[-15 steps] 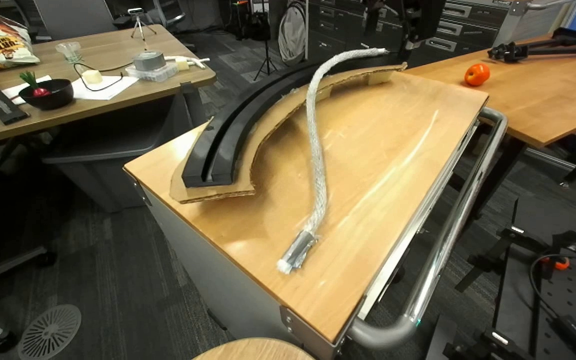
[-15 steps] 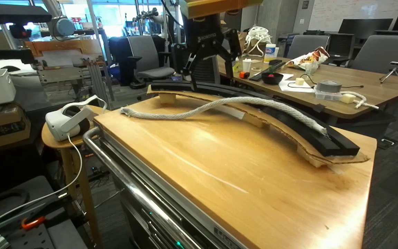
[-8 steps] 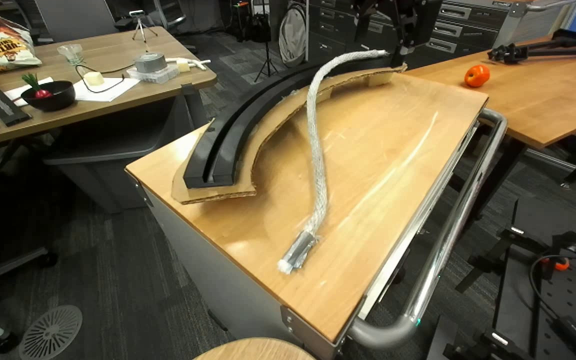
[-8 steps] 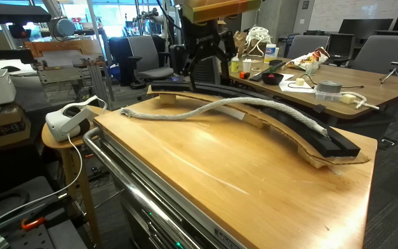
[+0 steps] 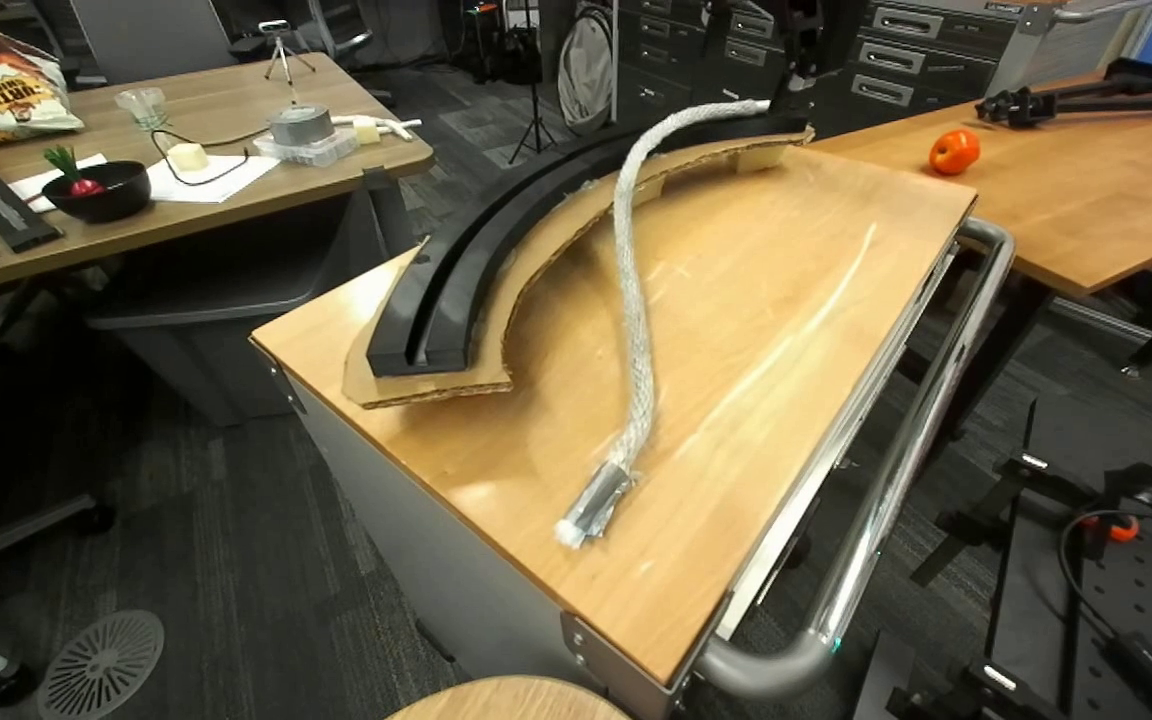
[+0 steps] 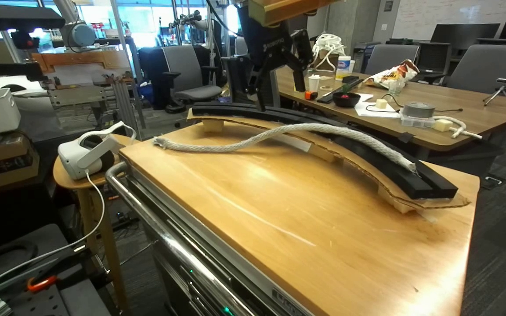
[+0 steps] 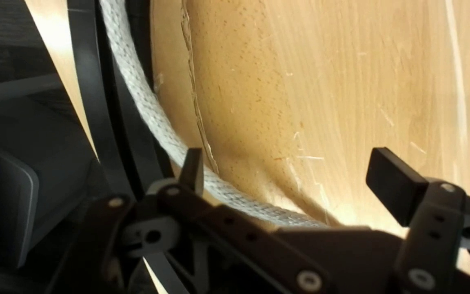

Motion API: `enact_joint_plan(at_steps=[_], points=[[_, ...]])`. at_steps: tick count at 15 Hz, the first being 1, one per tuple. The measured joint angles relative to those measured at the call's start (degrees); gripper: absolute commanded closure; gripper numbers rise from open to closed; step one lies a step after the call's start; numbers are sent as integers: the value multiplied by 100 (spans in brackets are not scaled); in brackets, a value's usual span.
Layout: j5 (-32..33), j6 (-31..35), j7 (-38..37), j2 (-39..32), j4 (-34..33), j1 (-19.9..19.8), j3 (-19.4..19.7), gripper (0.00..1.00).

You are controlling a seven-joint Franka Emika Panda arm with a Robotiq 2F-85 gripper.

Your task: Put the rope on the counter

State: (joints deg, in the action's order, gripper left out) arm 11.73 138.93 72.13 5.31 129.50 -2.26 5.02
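In an exterior view the light-wood counter (image 5: 756, 300) fills the middle of the dial, its chrome rail (image 5: 908, 460) running from 2 to 5 o'clock above dark carpet (image 5: 256, 560). A black grooved strip (image 5: 506, 232) curves from 9 round to 1 on cardboard (image 5: 516, 275). The rope (image 5: 633, 310) has its silver-wrapped end on the counter near 6, its other end on the strip near 1. At 2 is a table (image 5: 1086, 180) bearing a round orange thing (image 5: 954, 152); at 10, a desk (image 5: 216, 98). There a black bowl (image 5: 101, 207) holds a red, green-leaved radish (image 5: 86, 187); a clear cup (image 5: 141, 108) stands near, and a grey roll (image 5: 301, 125) rests on a clear box (image 5: 321, 147). The inside of a grey bin (image 5: 206, 365) at 9 is too dark to read. In the wrist view the gripper (image 7: 294, 175) hangs over the counter, jaws spread wide at 8 and 4 o'clock, the rope passing behind the one at 8.
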Motion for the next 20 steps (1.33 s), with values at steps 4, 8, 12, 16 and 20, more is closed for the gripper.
enact_joint_plan(at_steps=[4, 8, 12, 16, 20], points=[[183, -152, 492, -441, -421, -59, 65, 0], [182, -655, 933, -1117, -1404, -351, 184, 0], [182, -1198, 1043, -1912, -2421, -537, 188, 0], [191, -1425, 1030, -2559, -3079, -605, 187, 5], [193, -1448, 931, -2927, -3344, -721, 187, 34]])
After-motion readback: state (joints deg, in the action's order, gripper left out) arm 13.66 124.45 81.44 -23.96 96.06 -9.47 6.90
